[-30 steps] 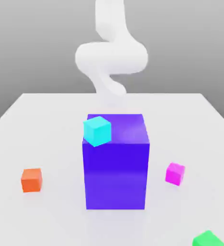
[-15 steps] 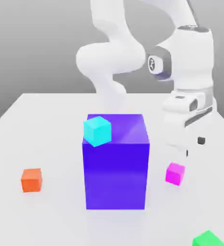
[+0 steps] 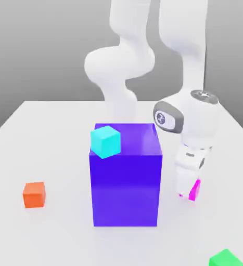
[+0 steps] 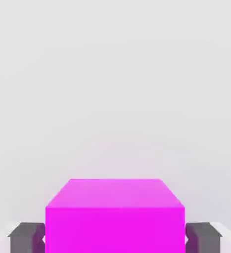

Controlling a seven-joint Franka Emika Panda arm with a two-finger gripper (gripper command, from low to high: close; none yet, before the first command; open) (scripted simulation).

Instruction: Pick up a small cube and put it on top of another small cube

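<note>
Magenta cube point(image 4: 115, 217): sat on the surface point(image 3: 50, 234) toward its edge at the exterior view's right, beside the big blue-purple block point(image 3: 126, 182). Hand point(image 4: 115, 236): lowered over it, one dark finger point(image 4: 25, 236) against each side, closed narrow on the cube. Step judged: grasp made, lift not begun.

Cyan cube point(image 3: 105, 141): on the block's top, near its corner. Orange cube point(image 3: 34, 194): toward the opposite edge. Green cube point(image 3: 227, 258): at the near corner.

Next move would call for a straight lift, then carrying over another small cube.
</note>
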